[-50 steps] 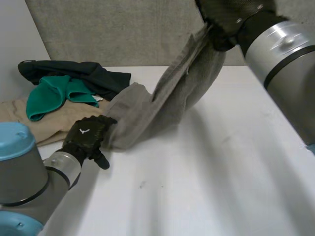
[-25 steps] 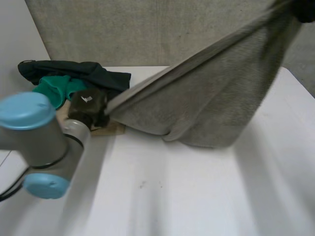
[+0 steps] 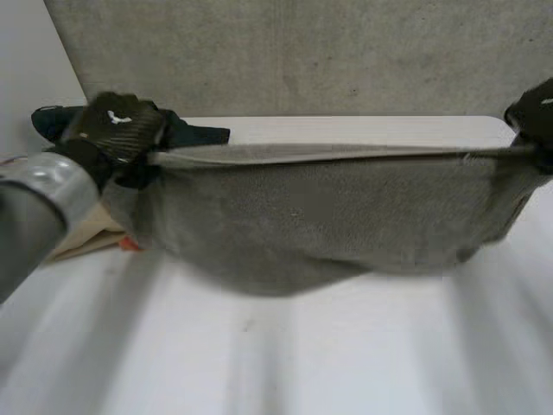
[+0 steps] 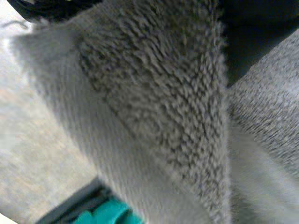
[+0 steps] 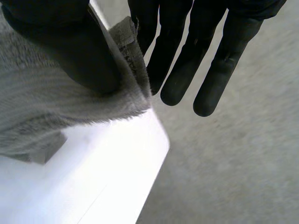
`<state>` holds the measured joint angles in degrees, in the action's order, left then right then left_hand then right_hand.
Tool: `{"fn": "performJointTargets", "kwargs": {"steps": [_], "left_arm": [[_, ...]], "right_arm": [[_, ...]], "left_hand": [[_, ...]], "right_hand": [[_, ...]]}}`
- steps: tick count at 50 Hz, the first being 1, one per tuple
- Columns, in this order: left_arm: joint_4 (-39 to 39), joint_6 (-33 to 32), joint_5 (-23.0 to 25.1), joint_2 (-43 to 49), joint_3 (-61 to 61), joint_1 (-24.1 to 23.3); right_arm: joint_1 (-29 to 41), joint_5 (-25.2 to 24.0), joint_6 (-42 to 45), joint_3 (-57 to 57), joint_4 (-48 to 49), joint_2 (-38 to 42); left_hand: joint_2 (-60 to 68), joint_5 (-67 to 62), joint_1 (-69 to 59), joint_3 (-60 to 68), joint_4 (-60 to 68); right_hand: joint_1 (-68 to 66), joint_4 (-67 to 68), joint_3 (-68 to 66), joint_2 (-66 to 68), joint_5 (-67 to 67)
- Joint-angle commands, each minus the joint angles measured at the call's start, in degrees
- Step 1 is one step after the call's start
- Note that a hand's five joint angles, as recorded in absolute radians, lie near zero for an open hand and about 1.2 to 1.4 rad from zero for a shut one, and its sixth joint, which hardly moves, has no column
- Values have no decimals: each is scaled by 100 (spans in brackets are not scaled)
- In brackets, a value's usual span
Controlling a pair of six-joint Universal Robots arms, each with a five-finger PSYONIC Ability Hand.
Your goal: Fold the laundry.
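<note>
Far left, the grey towel [image 3: 328, 216] is gripped by its top corner in the left robot hand [image 3: 117, 130], fingers curled round it. A dark garment [image 3: 194, 134] and a beige cloth [image 3: 82, 238] are heaped just behind. The top edge is pulled taut across to the right robot hand [image 3: 536, 117], and the belly sags low over the desk [image 3: 346, 354], whose front is wide open. Teal fabric [image 4: 105, 215] is caught below the towel in the left wrist view. In the right wrist view, that corner is pinched under the thumb, out past the desk's corner.
</note>
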<state>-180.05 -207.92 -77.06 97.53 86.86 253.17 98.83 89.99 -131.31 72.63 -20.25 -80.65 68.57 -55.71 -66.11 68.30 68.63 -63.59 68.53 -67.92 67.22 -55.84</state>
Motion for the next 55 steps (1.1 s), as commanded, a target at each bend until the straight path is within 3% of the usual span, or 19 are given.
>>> {"fn": "performJointTargets", "kwargs": {"steps": [1, 5, 8, 12, 14, 17, 31, 36, 43, 50, 55], "left_arm": [[-100, -468, -63, 2172, -2038, -101], [-266, -460, -160, 3113, -3831, -189], [-1064, -416, -195, 3422, -4799, -207], [-2935, -197, -283, 3396, -4898, -216], [-3952, 22, -405, 3326, -4706, -233], [-4528, 182, -660, 3063, -4424, -233], [-4003, 217, -793, 2772, -2175, -312], [-3906, 156, -784, 2798, -1260, -444], [-3458, 33, -802, 2701, -109, -664], [-1825, -740, -872, 1780, 954, -849], [-262, -890, -1258, 691, 1649, -954]], "right_arm": [[75, 405, -123, -1038, 870, 1391], [189, 458, -377, -1724, 1906, 1806], [233, 466, -597, -1981, 2786, 1860], [286, 432, -957, -2008, 4743, 1825], [286, 431, -1037, -1973, 5239, 1816], [286, 344, -1116, -1806, 5733, 1798], [76, -297, -1828, -462, 5532, 1860], [-162, -859, -1890, 109, 5076, 2069], [-223, -1045, -1654, 611, 3848, 2185], [-636, -975, -538, 1270, 2141, 1667], [-1101, -835, 822, 2261, 763, 580]], "left_hand": [[1143, -1429, -1389, 1169, 1137], [1143, -1429, -1389, 1169, 1137], [1143, -1429, -1389, 1169, 1137], [1143, -1429, -1389, 1169, 1137], [1143, -1429, -1389, 1169, 1137], [1143, -1429, -1389, 1169, 1137], [1143, -1429, -1389, 1169, 1137], [1143, -1429, -1389, 1169, 1137], [1143, -1429, -1389, 1169, 1137], [1143, -1429, -1389, 1169, 1137], [1143, -1429, -1389, 1169, 1137]], "right_hand": [[-1641, 1147, -1208, 1278, -1416], [-1641, 1147, -1208, 1278, -1416], [-1641, 1147, -1208, 1278, -1416], [-1641, 1147, -1208, 1278, -1416], [-1641, 1147, -1208, 1278, -1416], [-1641, 1147, -1208, 1278, -1416], [-1641, 1147, -1208, 1278, -1416], [-1641, 1147, -1208, 1278, -1416], [-1641, 1147, -1208, 1278, -1416], [-1641, 1147, -1208, 1278, -1416], [-1641, 1147, -1208, 1278, -1416]]}}
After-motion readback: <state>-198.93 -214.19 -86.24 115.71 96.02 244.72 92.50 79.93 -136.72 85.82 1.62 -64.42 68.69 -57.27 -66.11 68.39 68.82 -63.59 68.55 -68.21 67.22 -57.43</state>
